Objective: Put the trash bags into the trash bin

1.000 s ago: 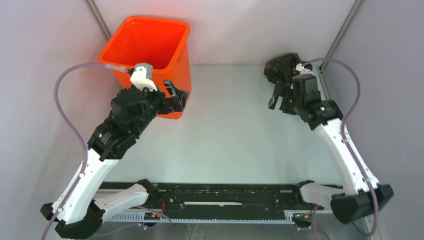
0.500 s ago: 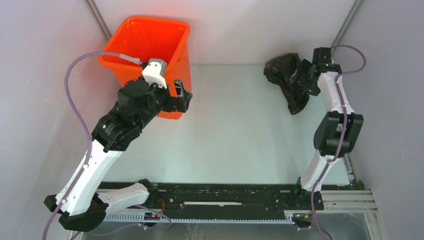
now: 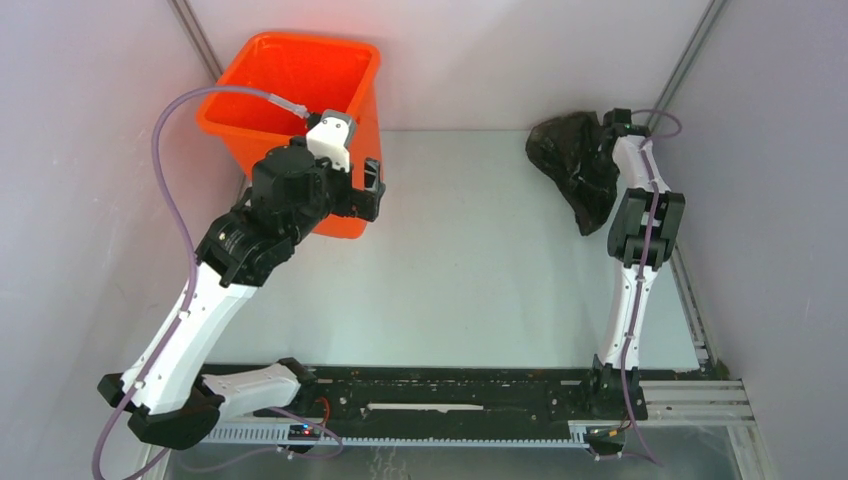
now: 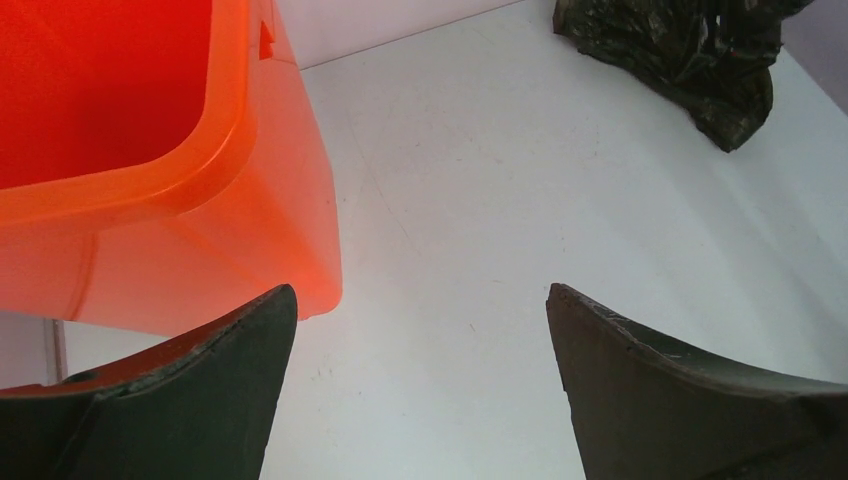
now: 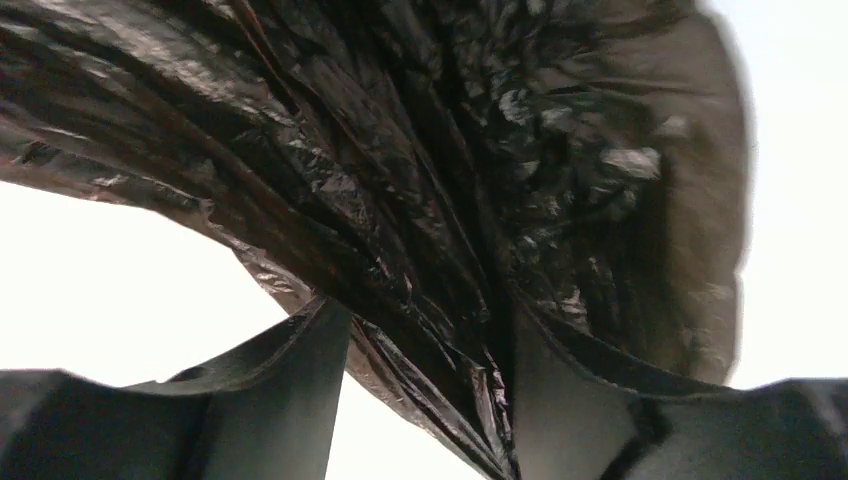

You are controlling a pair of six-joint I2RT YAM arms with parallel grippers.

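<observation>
The orange trash bin stands at the far left with its mouth open and nothing showing inside. It fills the left of the left wrist view. My left gripper is open and empty, beside the bin's front right corner and above the table. The black crinkly trash bag lies on the table at the far right. It also shows in the left wrist view. My right gripper is closing on a bunched fold of the bag, with the plastic between its fingers.
A metal post rises behind the bin and another behind the bag. Grey walls close in the left, right and back. The black rail with the arm bases runs along the near edge.
My right arm has reached down to the bag, and its gripper has begun to close. My left gripper has hardly shifted along the bin's front.
</observation>
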